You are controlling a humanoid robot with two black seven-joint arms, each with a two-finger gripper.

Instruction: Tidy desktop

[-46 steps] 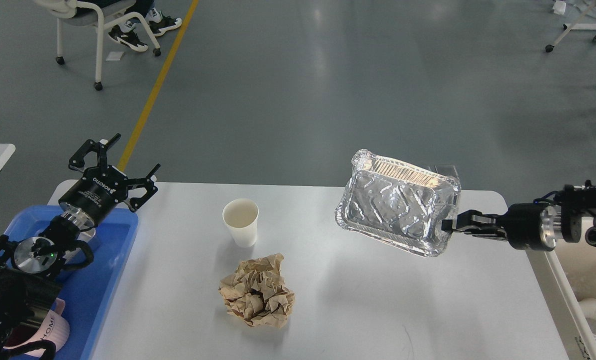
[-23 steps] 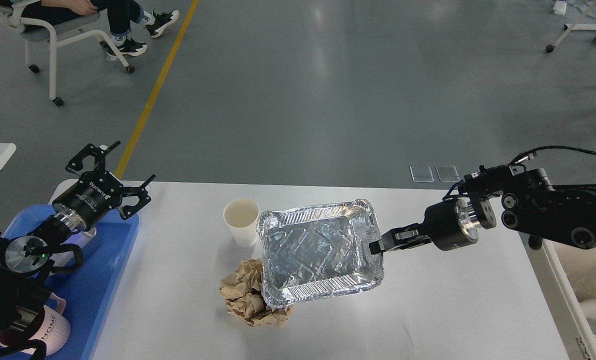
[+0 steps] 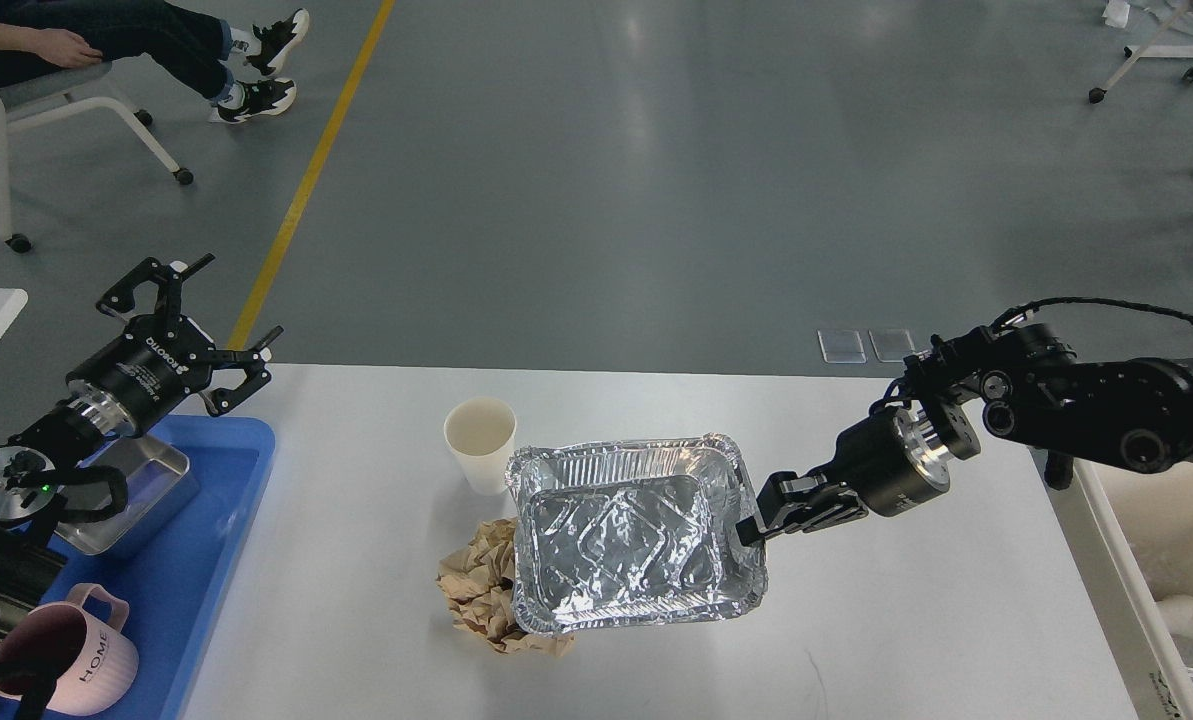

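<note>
The white desktop [image 3: 906, 620] fills the lower middle of the head view. My right gripper [image 3: 751, 527] is shut on the right rim of an empty foil tray [image 3: 631, 535], held flat and partly over a crumpled brown paper ball [image 3: 481, 595]. A white paper cup [image 3: 481, 443] stands upright just left of the tray's far corner. My left gripper [image 3: 191, 315] is open and empty, raised above the desktop's far left corner.
A blue plastic tray [image 3: 211, 520] at the left edge holds a steel container [image 3: 131, 490] and a pink mug [image 3: 61, 665]. A white bin [image 3: 1156, 560] stands beyond the desktop's right edge. A seated person [image 3: 106, 35] is at far left.
My right gripper carried the foil tray from the far right, tilted, leftward and down to lie flat over the paper ball. My left gripper drifted left and up.
</note>
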